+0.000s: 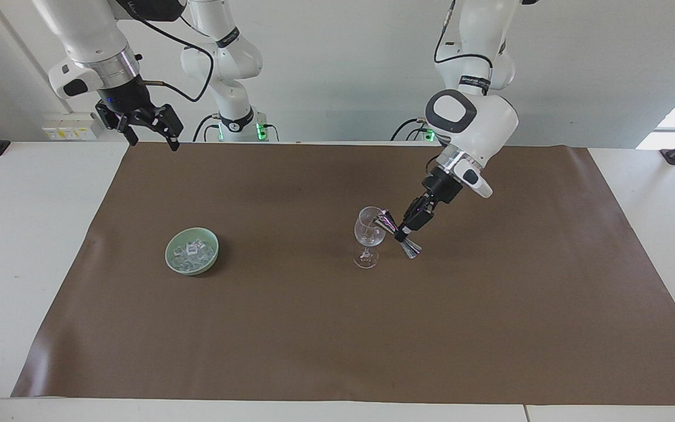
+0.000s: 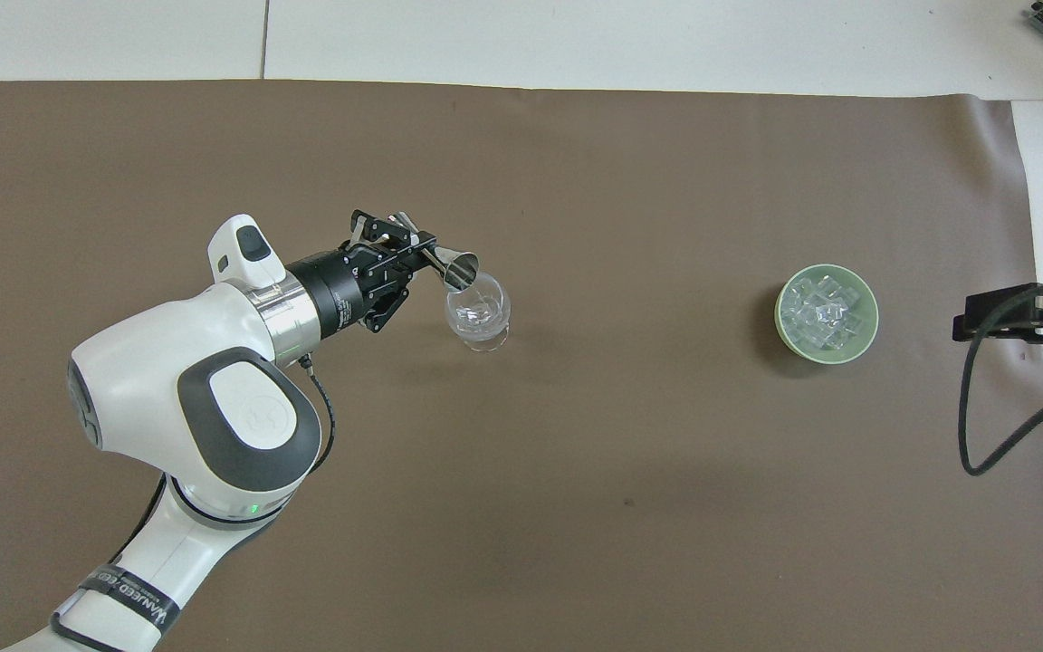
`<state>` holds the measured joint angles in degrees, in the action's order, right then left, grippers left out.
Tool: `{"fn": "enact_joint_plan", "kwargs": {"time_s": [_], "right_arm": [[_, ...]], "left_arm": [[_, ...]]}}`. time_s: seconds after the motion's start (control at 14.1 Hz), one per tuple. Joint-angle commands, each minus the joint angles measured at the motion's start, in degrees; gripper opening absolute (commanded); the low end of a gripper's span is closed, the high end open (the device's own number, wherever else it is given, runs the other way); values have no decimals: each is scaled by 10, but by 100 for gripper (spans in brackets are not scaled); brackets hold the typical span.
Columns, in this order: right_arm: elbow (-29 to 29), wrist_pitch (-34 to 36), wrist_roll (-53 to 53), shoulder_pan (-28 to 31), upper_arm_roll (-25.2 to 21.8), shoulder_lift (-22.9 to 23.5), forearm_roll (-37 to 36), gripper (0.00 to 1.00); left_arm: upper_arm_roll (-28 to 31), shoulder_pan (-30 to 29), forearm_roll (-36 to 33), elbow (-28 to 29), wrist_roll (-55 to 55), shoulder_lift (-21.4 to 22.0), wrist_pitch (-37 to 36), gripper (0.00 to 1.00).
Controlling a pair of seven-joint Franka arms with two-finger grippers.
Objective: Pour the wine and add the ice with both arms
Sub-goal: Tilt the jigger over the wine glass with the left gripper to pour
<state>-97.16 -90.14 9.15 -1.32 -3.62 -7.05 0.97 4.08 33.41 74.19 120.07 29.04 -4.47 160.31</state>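
A: What do we hold with the left gripper (image 1: 399, 234)?

B: We hold a metal jigger (image 1: 395, 232), a double-cone measure. Our jaws are closed tight on its narrow waist. It is tilted, and its upper cup touches the rim of the wine glass (image 1: 368, 236), or is just over it; we cannot tell which.

A: And where does the glass stand?

B: It stands upright on the brown mat (image 1: 337, 328), near the middle of the table, a little toward the left arm's end. It is clear, and we cannot tell if liquid is inside.

A: Where is the ice (image 1: 192, 252)?

B: It lies as a heap of small clear cubes in the pale green bowl (image 1: 170, 258), on the mat toward the right arm's end, well apart from the glass.

A: And our right gripper (image 1: 149, 132)?

B: It waits up in the air over the mat's end on the right arm's side, its jaws wide and holding nothing.
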Motion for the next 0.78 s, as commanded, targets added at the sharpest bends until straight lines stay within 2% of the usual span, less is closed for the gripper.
{"fn": "enact_joint_plan", "kwargs": {"time_s": [0.0, 0.28, 0.71], "right_arm": [[-15, -4, -1, 4, 2, -14, 6, 100], [-15, -4, -2, 4, 2, -14, 6, 100], [-15, -4, -1, 3, 2, -14, 6, 100]], "left_arm": [[8, 17, -8, 29, -18, 27, 23, 0], [8, 17, -8, 33, -49, 32, 34, 0], [8, 50, -8, 39, -83, 37, 101, 0]]}}
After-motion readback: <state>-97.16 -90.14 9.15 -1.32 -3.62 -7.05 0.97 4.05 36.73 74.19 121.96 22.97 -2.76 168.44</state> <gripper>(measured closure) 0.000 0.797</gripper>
